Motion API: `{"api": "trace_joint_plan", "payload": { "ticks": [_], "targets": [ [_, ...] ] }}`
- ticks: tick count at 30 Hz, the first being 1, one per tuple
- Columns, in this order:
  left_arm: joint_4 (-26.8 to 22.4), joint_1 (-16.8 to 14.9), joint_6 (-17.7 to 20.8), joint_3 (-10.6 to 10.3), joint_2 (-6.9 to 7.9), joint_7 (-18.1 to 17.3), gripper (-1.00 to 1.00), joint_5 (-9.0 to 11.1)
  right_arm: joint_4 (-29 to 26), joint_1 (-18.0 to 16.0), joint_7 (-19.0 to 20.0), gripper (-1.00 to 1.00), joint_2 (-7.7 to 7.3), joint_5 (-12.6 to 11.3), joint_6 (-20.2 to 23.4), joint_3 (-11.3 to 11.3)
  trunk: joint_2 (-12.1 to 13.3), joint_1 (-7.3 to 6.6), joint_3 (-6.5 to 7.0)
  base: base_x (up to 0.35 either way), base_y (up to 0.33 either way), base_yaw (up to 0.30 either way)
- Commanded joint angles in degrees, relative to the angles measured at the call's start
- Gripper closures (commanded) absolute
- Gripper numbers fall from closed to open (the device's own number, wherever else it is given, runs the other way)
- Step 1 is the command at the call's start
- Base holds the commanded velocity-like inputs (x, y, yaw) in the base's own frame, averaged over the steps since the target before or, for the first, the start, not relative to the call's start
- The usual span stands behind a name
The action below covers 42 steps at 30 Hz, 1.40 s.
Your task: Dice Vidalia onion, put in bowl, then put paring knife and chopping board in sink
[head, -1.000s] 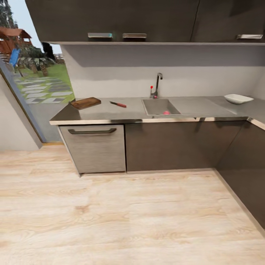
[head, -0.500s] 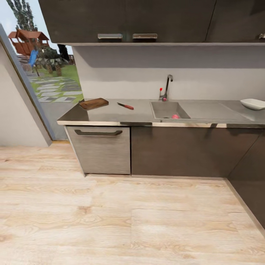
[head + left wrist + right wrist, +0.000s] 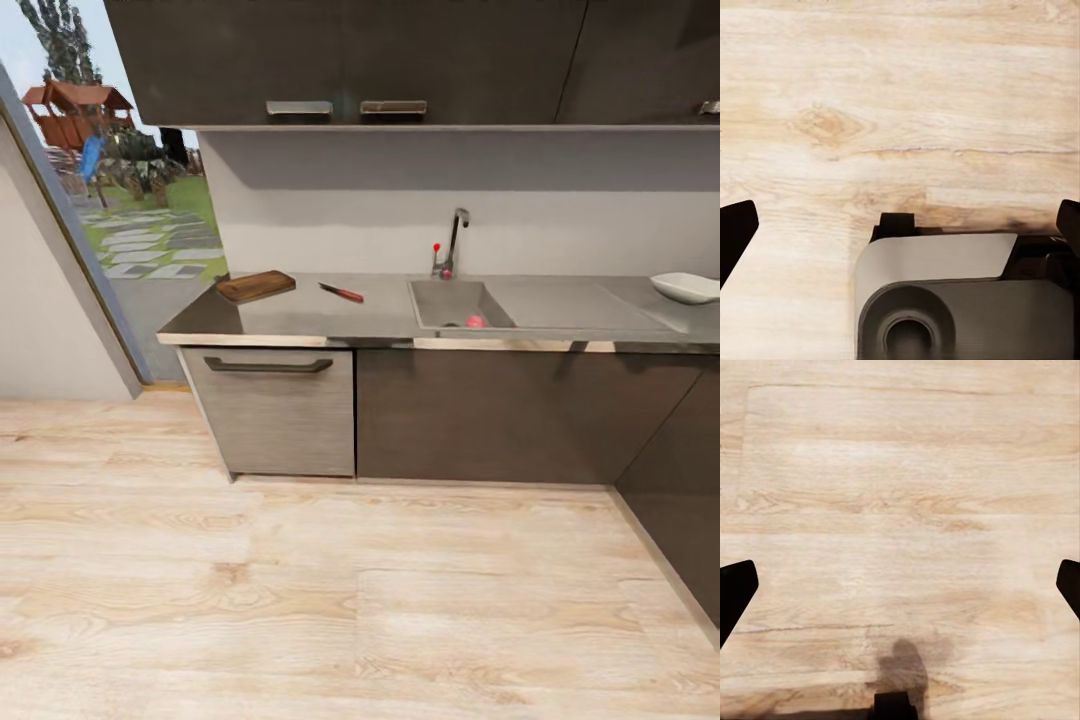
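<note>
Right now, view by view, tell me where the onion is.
Head view: the onion lies in the sink, at its near right corner, below the tap.
Left wrist view: not in it; wood floor.
Right wrist view: not in it; wood floor.
Shared landmark: the wood floor.

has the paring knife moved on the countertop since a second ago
No. The paring knife lies between the chopping board and the sink as before; the whole view shifted, so the camera moved.
</note>
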Motion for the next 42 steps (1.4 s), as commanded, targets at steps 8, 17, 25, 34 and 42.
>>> {"api": "trace_joint_plan", "payload": {
  "ticks": [8, 17, 25, 34, 42],
  "targets": [
    [0.0, 0.0, -0.1, 0.0, 0.00, 0.0, -1.00, 0.0, -0.1, 0.0, -0.2, -1.00, 0.00, 0.0, -0.1, 0.0, 3.2, -1.76, 1.41, 0.000, 0.000, 0.000],
    [0.0, 0.0, -0.1, 0.1, 0.00, 0.0, -1.00, 0.0, -0.1, 0.0, -0.2, -1.00, 0.00, 0.0, -0.1, 0.0, 6.8, -3.74, 3.03, 0.000, 0.000, 0.000],
    [0.1, 0.0, -0.1, 0.1, 0.00, 0.1, -1.00, 0.0, -0.1, 0.0, -0.2, -1.00, 0.00, 0.0, -0.1, 0.1, 10.0, -5.49, 4.47, 0.000, 0.000, 0.000],
    [0.1, 0.0, -0.1, 0.1, 0.00, 0.0, -1.00, 0.0, -0.1, 0.0, -0.2, -1.00, 0.00, 0.0, -0.1, 0.0, 13.6, -7.47, 6.08, 0.000, 0.000, 0.000],
    [0.1, 0.0, -0.1, 0.1, 0.00, 0.0, -1.00, 0.0, -0.1, 0.0, -0.2, -1.00, 0.00, 0.0, -0.1, 0.0, 16.8, -9.23, 7.52, 0.000, 0.000, 0.000]
  ]
}}
